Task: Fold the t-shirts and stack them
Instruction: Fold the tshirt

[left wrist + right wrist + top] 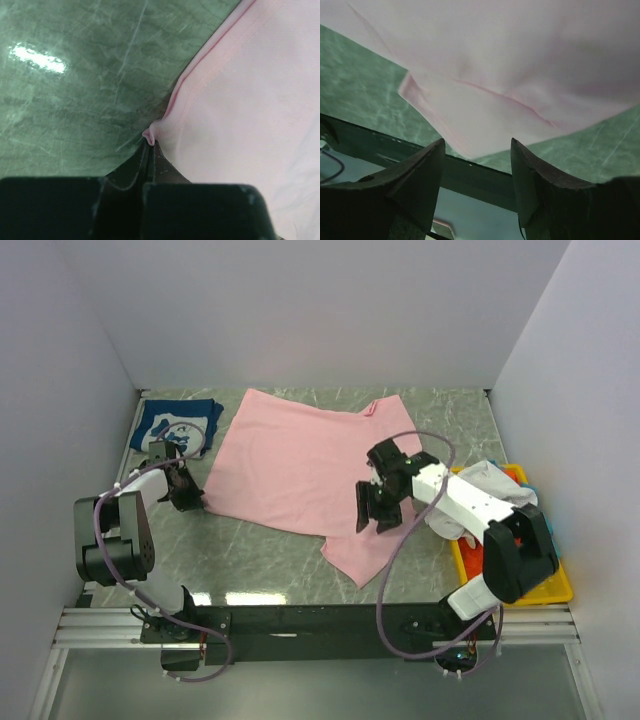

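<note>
Well, far to the left we see the navy t-shirt (175, 425) with white print. It lies flat in the back left corner of the green table (270, 560). Just in front of it is the left gripper (196, 502). Its jaws are pressed together, and they pinch the left edge of the pink t-shirt (300, 465). From the left wrist we see a small bump of that cloth caught at the tips (it puckers right there). The pink t-shirt is big and lies spread out in the middle of the table, with one part sticking out toward the near edge. Next comes the right gripper (378, 518). It hangs over the right side of the pink t-shirt, with its jaws spread apart and nothing between them. Farthest right is the yellow tray (555, 590), at the table's right edge. A white t-shirt (485, 478) lies bunched in it, partly under the right arm, and a bit of orange-red cloth (516, 474) shows beside it.
</note>
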Motion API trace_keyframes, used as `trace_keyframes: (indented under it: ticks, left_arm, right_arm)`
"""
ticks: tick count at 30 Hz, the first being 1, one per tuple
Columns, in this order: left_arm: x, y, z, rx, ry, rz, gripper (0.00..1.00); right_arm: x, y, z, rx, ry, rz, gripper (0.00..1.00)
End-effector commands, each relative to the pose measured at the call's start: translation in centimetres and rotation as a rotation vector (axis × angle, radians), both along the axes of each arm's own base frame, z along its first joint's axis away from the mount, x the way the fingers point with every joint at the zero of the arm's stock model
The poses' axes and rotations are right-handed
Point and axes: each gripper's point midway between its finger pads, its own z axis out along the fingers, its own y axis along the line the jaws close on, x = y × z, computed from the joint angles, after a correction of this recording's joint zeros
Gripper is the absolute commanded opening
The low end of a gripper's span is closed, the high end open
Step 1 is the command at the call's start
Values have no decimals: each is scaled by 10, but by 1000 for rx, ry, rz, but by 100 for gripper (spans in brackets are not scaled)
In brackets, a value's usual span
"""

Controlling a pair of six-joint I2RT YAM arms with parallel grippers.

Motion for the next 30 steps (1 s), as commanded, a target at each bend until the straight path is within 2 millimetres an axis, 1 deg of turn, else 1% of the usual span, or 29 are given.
trace_keyframes:
  ticks: [1, 3, 4, 5, 7, 11, 14, 18, 25, 30]
  left_arm:
    - [2, -3, -1, -17, 16, -38, 0]
    - [4, -4, 1, -21, 12, -42, 0]
    - [4, -4, 2, -24, 10, -42, 0]
    - [4, -4, 3, -24, 9, -47, 0]
    - [5, -5, 4, -25, 5, -53, 1]
    - [6, -4, 5, -22, 10, -65, 0]
    - [6, -4, 5, -26, 9, -63, 0]
    - [5, -5, 6, -30, 10, -65, 0]
    - [6, -1, 11, -8, 10, -74, 0]
    - [10, 0, 12, -11, 3, -70, 0]
  right_arm:
    - [-26, 1, -4, -18, -3, -24, 61]
    - [-43, 0, -12, -28, 23, -46, 60]
    - [-53, 3, -13, -29, 28, -31, 58]
    - [-64, 0, -22, -45, 59, -47, 57]
    - [-79, -3, -30, -59, 80, -50, 55]
    - [-93, -3, -37, -79, 94, -37, 53]
    - [-102, -1, -47, -82, 116, -30, 52]
    - [-111, 6, -57, -85, 142, 4, 52]
    - [-117, 19, -65, -115, 156, 68, 54]
    - [-120, 15, -74, -151, 167, 72, 55]
